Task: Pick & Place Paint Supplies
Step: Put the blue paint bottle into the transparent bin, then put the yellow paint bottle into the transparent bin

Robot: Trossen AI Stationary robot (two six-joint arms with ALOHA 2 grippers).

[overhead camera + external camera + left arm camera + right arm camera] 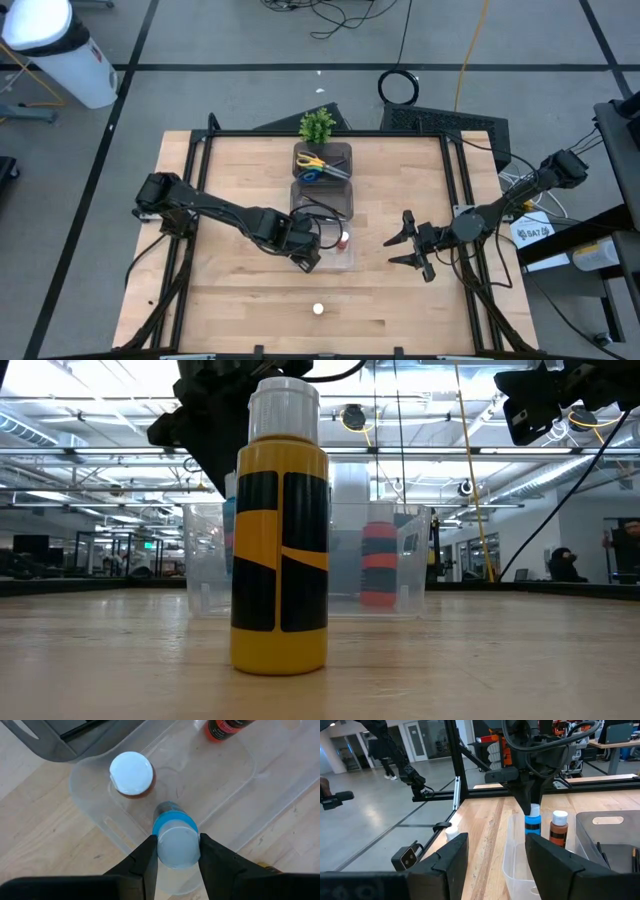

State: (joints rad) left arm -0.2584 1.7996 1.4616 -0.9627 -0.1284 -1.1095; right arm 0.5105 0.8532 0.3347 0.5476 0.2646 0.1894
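While gripping blue bottle point(175, 840), left gripper point(176, 851) hangs over clear bin point(90, 795).

Table point(240, 300): pale matt wood. Bin point(240, 785): clear glossy plastic. Blue bottle point(175, 837): smooth plastic cap.

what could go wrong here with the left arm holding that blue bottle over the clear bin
1. The left gripper clamps only the cap end of the small blue paint bottle; it may slip or swing.
2. The brown paint bottle with a white cap stands close by in the clear plastic bin; lowering could knock it over.
3. The red paint bottle stands upright there, so released bottles may topple it.
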